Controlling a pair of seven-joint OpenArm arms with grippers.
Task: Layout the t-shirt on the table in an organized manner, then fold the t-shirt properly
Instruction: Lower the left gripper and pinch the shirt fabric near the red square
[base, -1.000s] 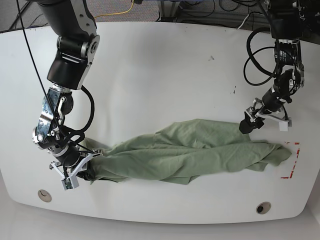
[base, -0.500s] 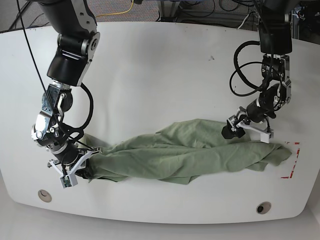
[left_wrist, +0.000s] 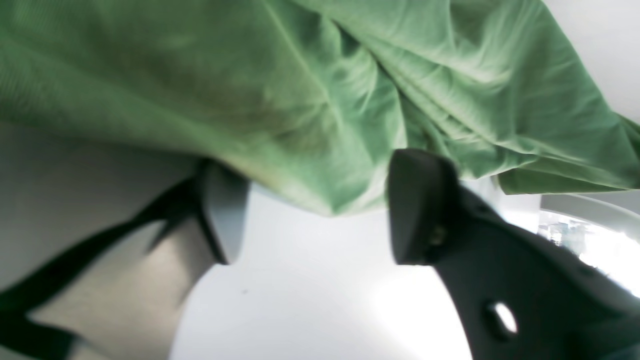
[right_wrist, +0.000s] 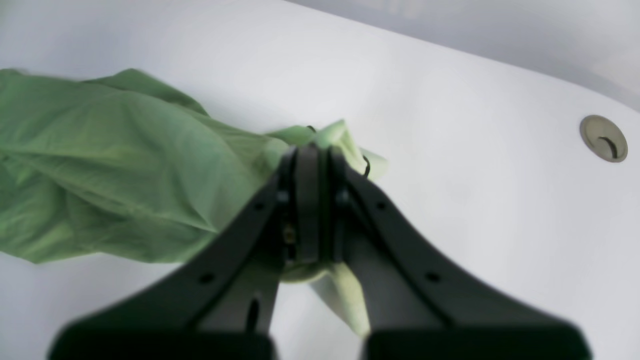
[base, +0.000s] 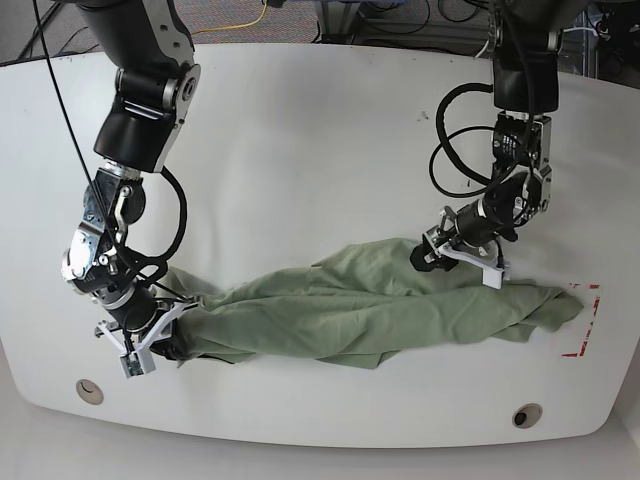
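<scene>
We read the t-shirt (base: 380, 305) as a long bunched rope on the near half of the surface (base: 320, 130), long axis running left-right in base view, slightly rising toward the right end near the red marking (base: 585, 320). Not laid out yet, so we judge we're early in the spread-out step.

Right pincer (base: 150, 345) sits at the shirt's left end, pressed together on a wad of fabric; right wrist view shows the pincer (right_wrist: 310, 200) with jaws tight and pale green cloth squeezed out above and below them. Grommet hole (right_wrist: 603, 138) lies well off to its side, bare surface between.

Left pincer (base: 455, 255) is at the shirt's far edge, right of centre, w/ jaws spread. Left wrist view: the pincer (left_wrist: 310, 210) straddles a pointed fold of the shirt (left_wrist: 320, 100), cloth tip hanging just between the two fingers (left_wrist: 420, 200), not pinched. Can't tell if the pads touch fabric yet.

Key relation: the cloth lies straight ahead of the left pincer and between its jaws, so we'd judge closing there gives a 2nd hold approx. two-thirds along the rope. The right end past it, by the red mark, stays free. Pulling the two holds apart along the long axis would only stretch the rope; opening it needs a pull toward the far side. Risk: grabbing several layers at once.
</scene>
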